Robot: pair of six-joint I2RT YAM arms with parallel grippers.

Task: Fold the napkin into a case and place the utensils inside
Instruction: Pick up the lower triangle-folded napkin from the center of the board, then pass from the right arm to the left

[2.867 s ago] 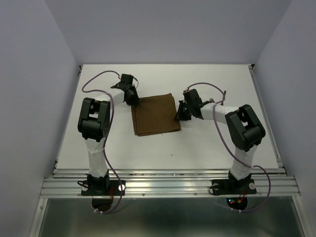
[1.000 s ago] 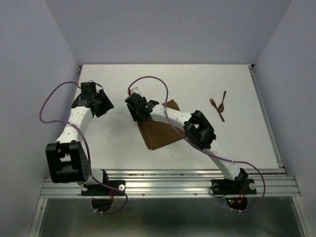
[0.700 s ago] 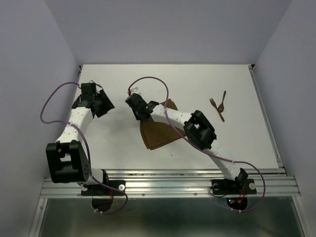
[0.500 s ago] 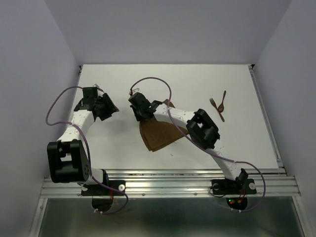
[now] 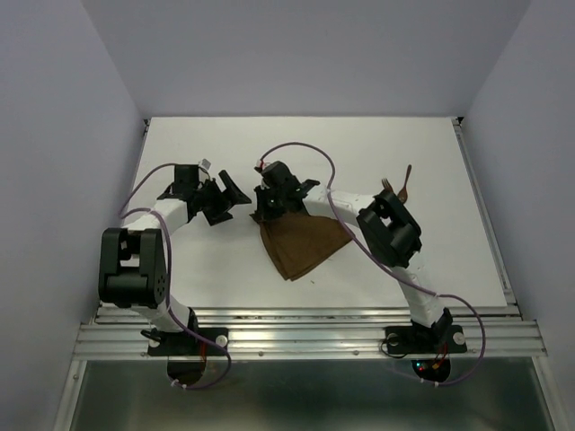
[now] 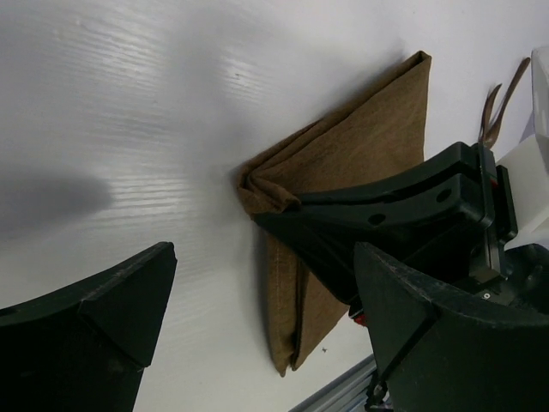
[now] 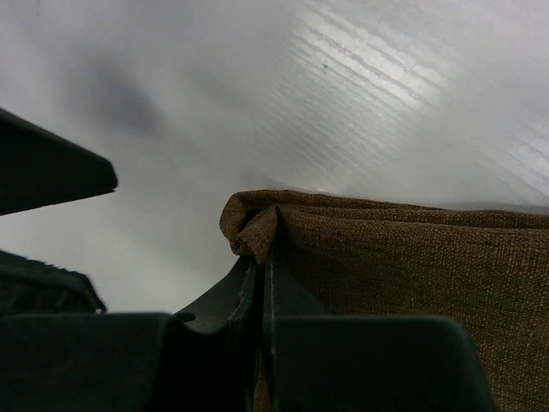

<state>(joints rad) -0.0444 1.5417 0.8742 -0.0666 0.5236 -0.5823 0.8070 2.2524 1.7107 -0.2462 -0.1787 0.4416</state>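
Two sets | left jaws — wide apart, empty | right jaws — clamped on napkin point(image 5: 305, 247)

Utensils point(image 5: 405, 180): I only see their upper ends at the right of the top view. The right arm point(image 5: 388, 229) covers the rest, and they are too small to tell apart.
Napkin point(image 5: 304, 247): its upper corner is hidden inside the right tool point(image 5: 265, 211). In the right wrist view it runs off the right edge.
Left tool point(image 5: 235, 199): in its own wrist view both fingers point(image 6: 103, 318) are cut off by the bottom edge.
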